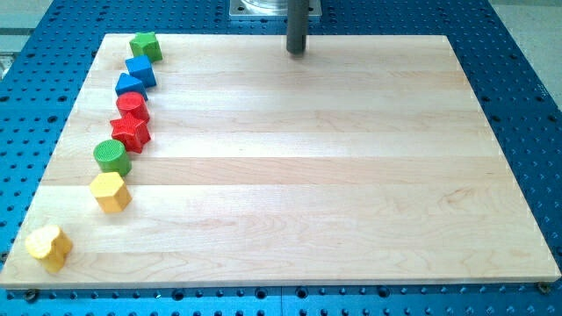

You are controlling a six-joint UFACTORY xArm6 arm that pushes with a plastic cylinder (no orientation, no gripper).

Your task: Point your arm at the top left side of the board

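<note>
Tip (297,51) bare, clamping nothing, right of green block (146,45); light, rigid, slides easily; nothing needing hold.

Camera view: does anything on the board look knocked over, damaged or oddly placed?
Nothing stands out. All eight blocks sit in a curved line along the board's left edge, from the green block at the view's top to the yellow block at the bottom. My tip is top centre, well clear of them.

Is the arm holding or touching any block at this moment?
Nothing is held: my tip stands at the board's top edge, apart from all blocks.
</note>
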